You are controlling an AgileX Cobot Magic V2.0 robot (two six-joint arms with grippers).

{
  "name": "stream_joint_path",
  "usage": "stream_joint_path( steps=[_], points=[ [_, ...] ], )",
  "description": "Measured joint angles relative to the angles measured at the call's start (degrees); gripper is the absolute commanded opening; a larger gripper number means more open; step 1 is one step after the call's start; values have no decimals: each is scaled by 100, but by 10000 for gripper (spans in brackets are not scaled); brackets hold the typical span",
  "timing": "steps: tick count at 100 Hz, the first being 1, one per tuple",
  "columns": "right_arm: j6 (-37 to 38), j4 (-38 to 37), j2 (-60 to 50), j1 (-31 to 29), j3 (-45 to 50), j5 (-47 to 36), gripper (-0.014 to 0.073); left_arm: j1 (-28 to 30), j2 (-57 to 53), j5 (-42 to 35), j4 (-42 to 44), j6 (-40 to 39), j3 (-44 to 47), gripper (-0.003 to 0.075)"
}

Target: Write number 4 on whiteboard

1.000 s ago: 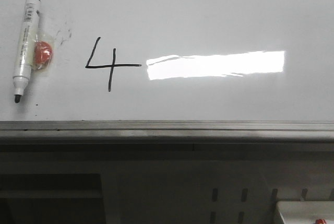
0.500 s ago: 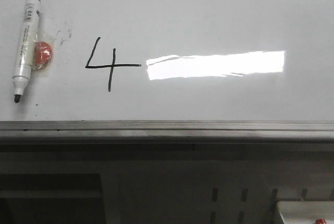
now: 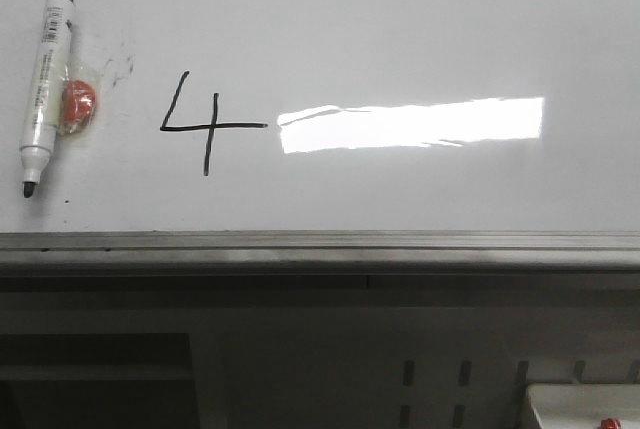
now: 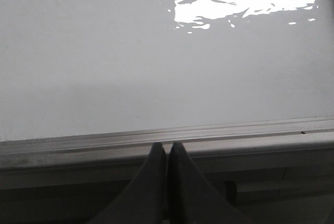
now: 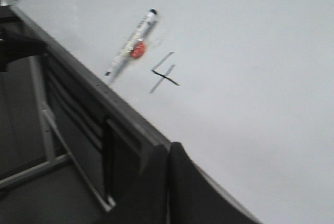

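On the whiteboard (image 3: pixel 400 29), the number 4 (image 3: pixel 205 124) stands upright, while both grippers (image 4: pixel 168 148) (image 5: pixel 168 148) are clenched empty.

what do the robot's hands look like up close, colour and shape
Only the fingertips show. The left hand has two dark grey, matte fingers that flare wide at the base and taper to narrow tips. The right hand looks the same, slightly darker. No cables, markings or labels are visible on either.
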Motion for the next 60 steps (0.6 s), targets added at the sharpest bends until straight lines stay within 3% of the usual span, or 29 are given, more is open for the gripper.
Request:
stream_joint_path(
  steps=[37,60],
  points=[
    [-255,413,-321,-3463,791,-779,-64,0,0,0,0,0,0,-20],
    [5,640,-1208,-4306,1613,-584,-64,0,0,0,0,0,0,-20]
  ],
)
